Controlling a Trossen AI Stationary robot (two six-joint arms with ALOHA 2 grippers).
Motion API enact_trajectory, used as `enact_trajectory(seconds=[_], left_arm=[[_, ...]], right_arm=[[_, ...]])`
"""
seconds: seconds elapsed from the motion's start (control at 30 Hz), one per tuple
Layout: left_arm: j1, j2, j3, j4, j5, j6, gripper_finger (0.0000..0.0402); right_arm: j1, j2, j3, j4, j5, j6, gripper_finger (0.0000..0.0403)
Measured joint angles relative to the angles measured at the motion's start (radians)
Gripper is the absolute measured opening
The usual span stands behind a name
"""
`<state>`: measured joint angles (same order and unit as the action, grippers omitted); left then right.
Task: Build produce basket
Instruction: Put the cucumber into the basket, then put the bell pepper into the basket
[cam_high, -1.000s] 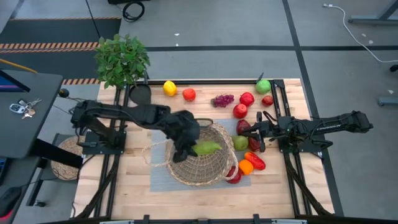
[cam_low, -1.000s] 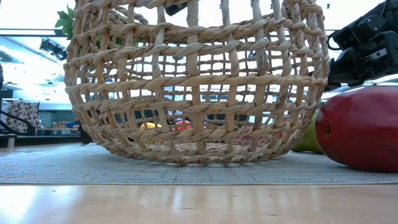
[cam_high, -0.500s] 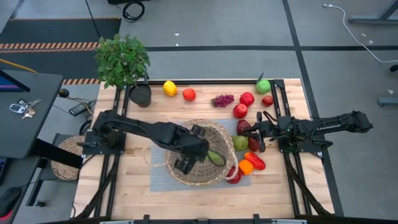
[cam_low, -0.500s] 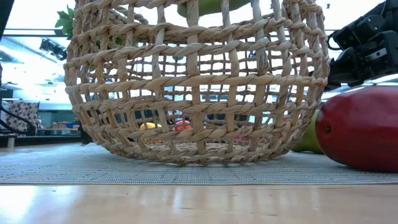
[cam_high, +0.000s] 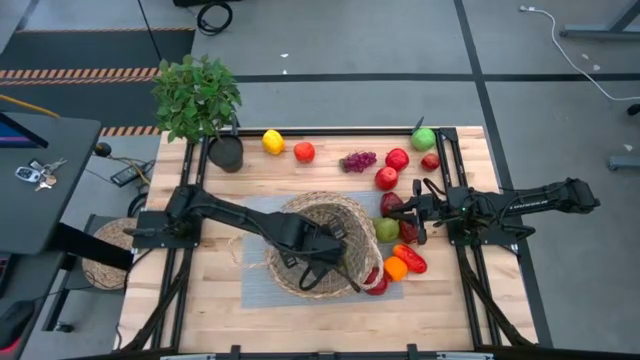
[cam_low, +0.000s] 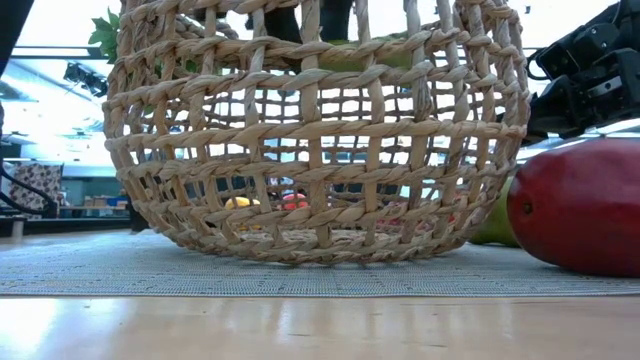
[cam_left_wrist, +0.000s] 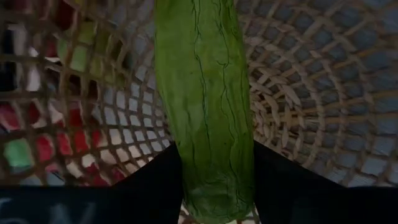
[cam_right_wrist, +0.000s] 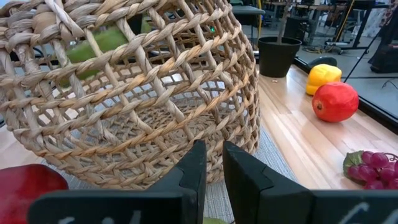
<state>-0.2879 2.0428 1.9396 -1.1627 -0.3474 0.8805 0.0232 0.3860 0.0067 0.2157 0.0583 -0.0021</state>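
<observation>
The tan wicker basket (cam_high: 300, 203) stands on a grey mat in the table's middle, and fills the low view (cam_low: 320, 150). My left gripper (cam_high: 336, 257) reaches into it and is shut on the green cucumber (cam_left_wrist: 202, 93), which also shows through the weave (cam_right_wrist: 102, 43) near rim height (cam_low: 350, 55). Other produce lies on the table: yellow piece (cam_high: 273, 141), red piece (cam_high: 304, 152), grapes (cam_high: 358, 160), and red, green and orange pieces to the basket's right (cam_high: 396, 267). My right gripper (cam_right_wrist: 213, 163) waits beside them, open by a narrow gap. My left gripper pinches the cucumber between its two fingers (cam_left_wrist: 155, 183) near one end (cam_left_wrist: 217, 196). It comes slanting down from the table's left. The cucumber sticks out past the fingertips. It is lifted clear, inside the basket above its floor.
A potted plant (cam_high: 197, 95) with a black pot (cam_high: 225, 152) stands at the far left corner. The grey mat (cam_high: 258, 288) lies under the basket. A large dark red fruit (cam_low: 580, 205) lies just right of the basket. Bare wood shows along the near edge.
My left gripper has carried the cucumber mostly straight down into the basket. The cucumber now sits at rim height in the low view and is mostly hidden under the gripper from above.
</observation>
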Motion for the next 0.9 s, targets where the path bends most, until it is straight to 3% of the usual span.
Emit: enact_trajectory(seconds=[0.4,0.5,0.73,0.9], left_arm=[[0.021,0.089,0.0,-0.056,0.075,-0.015,0.0162],[0.021,0.089,0.0,-0.054,0.079,-0.046,0.019],[0.021,0.066,0.0,-0.059,0.062,-0.117,0.0298],[0.027,0.006,0.017,-0.062,-0.005,-0.178,0.0315]], right_arm=[[0.0,0.0,0.0,0.016,0.0,0.0,0.0061],[0.0,0.0,0.0,0.016,0.0,0.0,0.0061],[0.0,0.0,0.0,0.023,0.0,0.0,0.0061],[0.0,0.0,0.0,0.029,0.0,0.0,0.0061]])
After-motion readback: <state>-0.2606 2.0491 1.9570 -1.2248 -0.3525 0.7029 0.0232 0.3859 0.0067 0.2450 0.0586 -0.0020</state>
